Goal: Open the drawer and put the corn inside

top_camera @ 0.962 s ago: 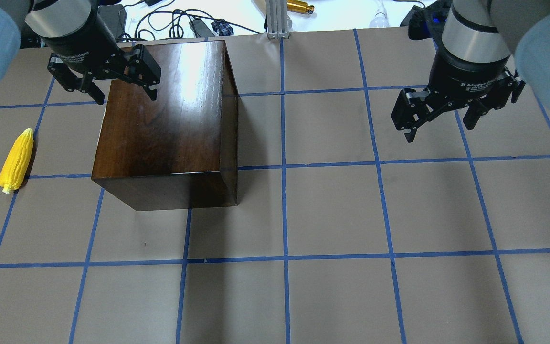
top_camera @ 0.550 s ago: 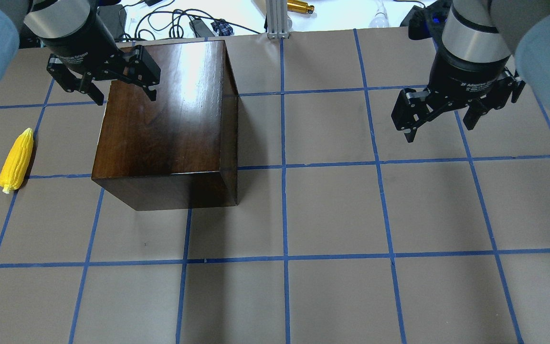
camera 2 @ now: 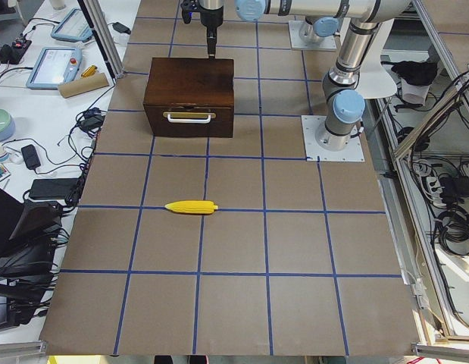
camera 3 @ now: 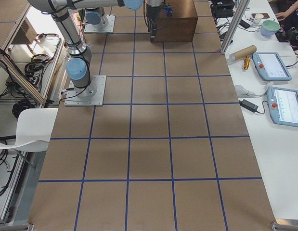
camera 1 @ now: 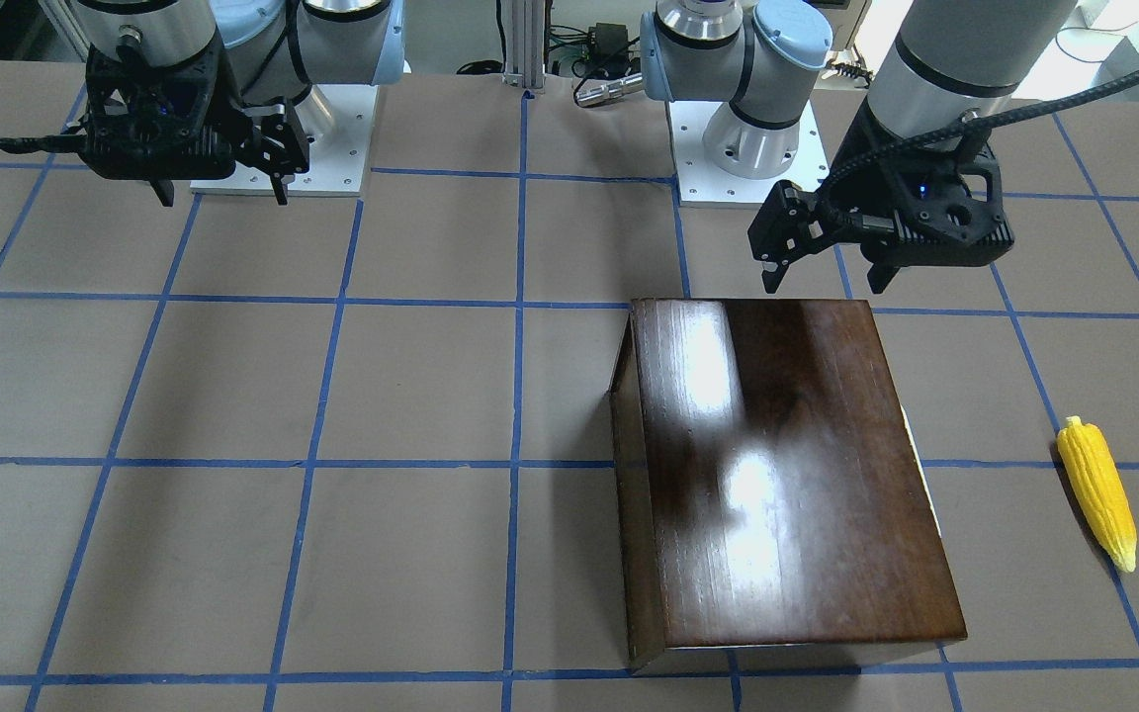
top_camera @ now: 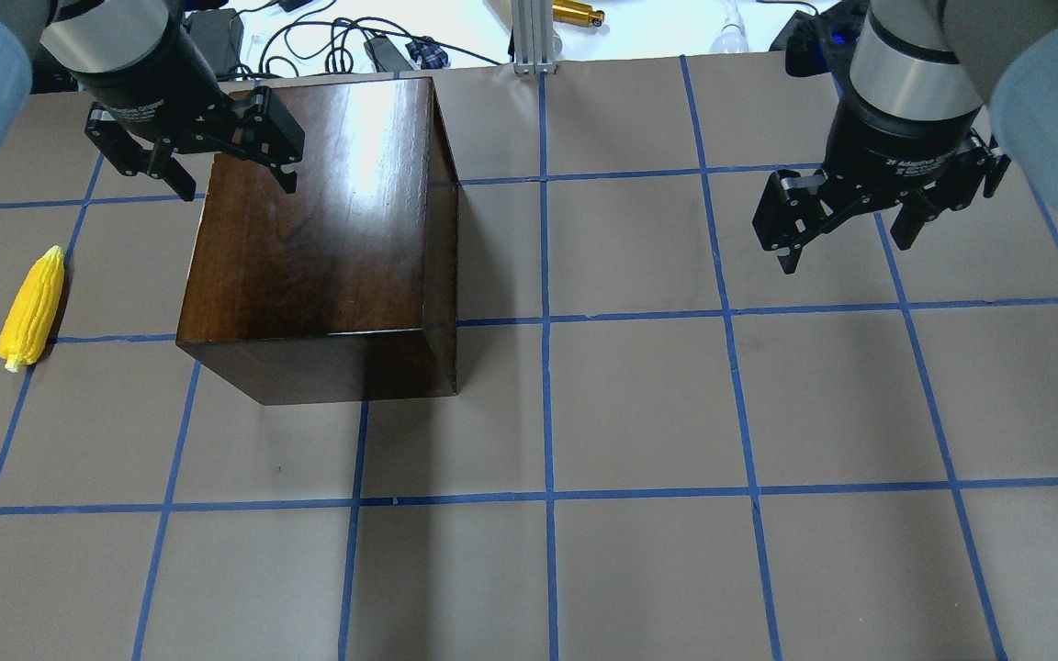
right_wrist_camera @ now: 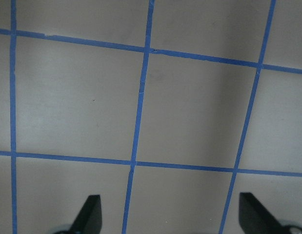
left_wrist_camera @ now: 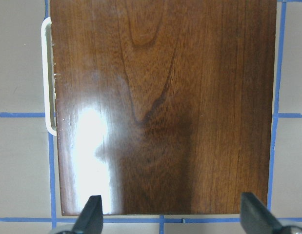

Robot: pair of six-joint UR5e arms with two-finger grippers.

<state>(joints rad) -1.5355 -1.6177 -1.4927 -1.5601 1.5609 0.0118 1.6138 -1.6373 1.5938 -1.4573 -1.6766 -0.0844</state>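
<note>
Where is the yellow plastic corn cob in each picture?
Exterior front-facing: yellow plastic corn cob, far right, beside glossy dark-brown wooden box.
Overhead exterior: corn cob far left, beside box.
Exterior left: corn cob near middle, nearer than box.
Exterior right: not in it.
Left wrist-mounted: not in it.
Right wrist-mounted: not in it.
Landmark: the box.

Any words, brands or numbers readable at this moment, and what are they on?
"2F Adaptive": white print on the body of the right pincer; the rest is unreadable.
White print on the body of the left pincer: too blurred to read.
Wooden box and corn: no text.
</note>
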